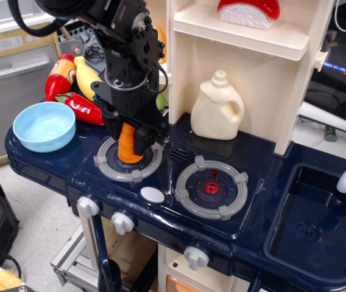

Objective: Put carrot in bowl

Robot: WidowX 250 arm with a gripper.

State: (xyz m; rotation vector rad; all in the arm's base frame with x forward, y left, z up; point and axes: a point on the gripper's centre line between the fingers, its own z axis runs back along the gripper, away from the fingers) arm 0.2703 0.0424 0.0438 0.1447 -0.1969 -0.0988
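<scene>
The orange ridged carrot (128, 146) stands upright on the left grey burner ring (108, 165) of the toy stove. My black gripper (128, 137) has come down over it, with one finger on each side of the cone. The jaws look open around the carrot and its top is hidden between them. The carrot still rests on the burner. The light blue bowl (44, 126) sits empty at the stove's left edge, well left of the gripper.
A red chilli pepper (83, 108), a yellow banana (88, 78) and a red-and-orange toy (59, 74) lie behind the bowl. A cream bottle (217, 109) stands right of the gripper, beside the cream shelf post (179, 61). A second burner (211, 188) and the sink (310, 225) lie to the right.
</scene>
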